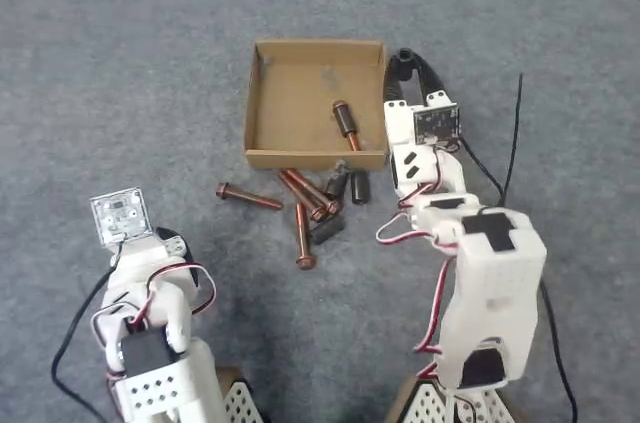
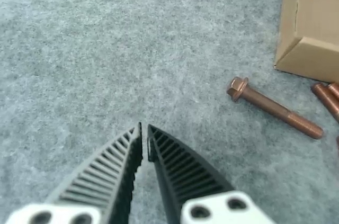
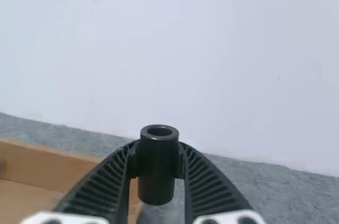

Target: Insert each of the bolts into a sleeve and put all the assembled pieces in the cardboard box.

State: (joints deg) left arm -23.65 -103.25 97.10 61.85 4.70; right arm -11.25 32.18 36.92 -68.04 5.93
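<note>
My right gripper (image 3: 157, 166) is shut on a black sleeve (image 3: 157, 161), held upright with its open bore up. In the high view this gripper (image 1: 405, 68) sits just off the right wall of the cardboard box (image 1: 262, 113). One assembled bolt with a sleeve (image 1: 347, 123) lies inside the box. Several copper bolts (image 1: 305, 205) lie on the carpet in front of the box, with black sleeves (image 1: 359, 186) beside them. My left gripper (image 2: 144, 130) is shut and empty, low over the carpet, short of a loose bolt (image 2: 273, 107).
Grey carpet covers the table. A white wall (image 3: 169, 38) rises behind the box. Open carpet lies to the left of the box and bolts. A black cable (image 1: 512, 158) runs along the right arm.
</note>
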